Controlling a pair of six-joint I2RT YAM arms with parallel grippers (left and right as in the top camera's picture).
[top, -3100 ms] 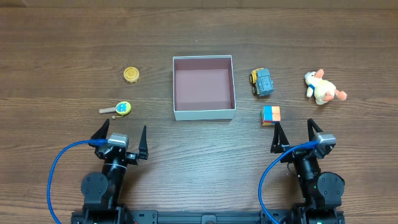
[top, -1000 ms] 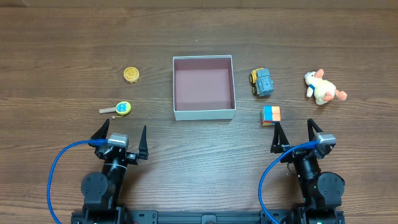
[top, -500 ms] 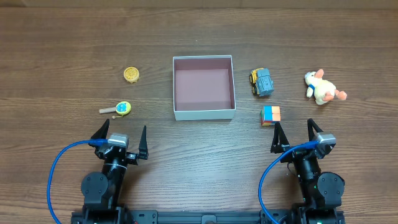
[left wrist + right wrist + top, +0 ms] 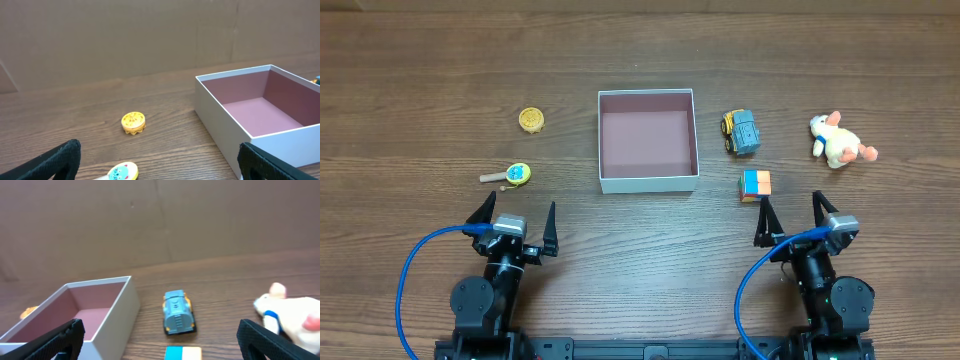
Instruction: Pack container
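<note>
Your square, white-walled, maroon-lined container sits empty on the worktop, ahead between both arms. Your right fingers and left fingers are spread, holding nothing. The small multicoloured cube lies just ahead of the right fingers.

Even, soft indoor light, faint shadows, all views reasonably sharp.

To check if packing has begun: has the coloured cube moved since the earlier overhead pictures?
No. The coloured cube lies where it was, just right of the container at its front right corner, apart from it.
</note>
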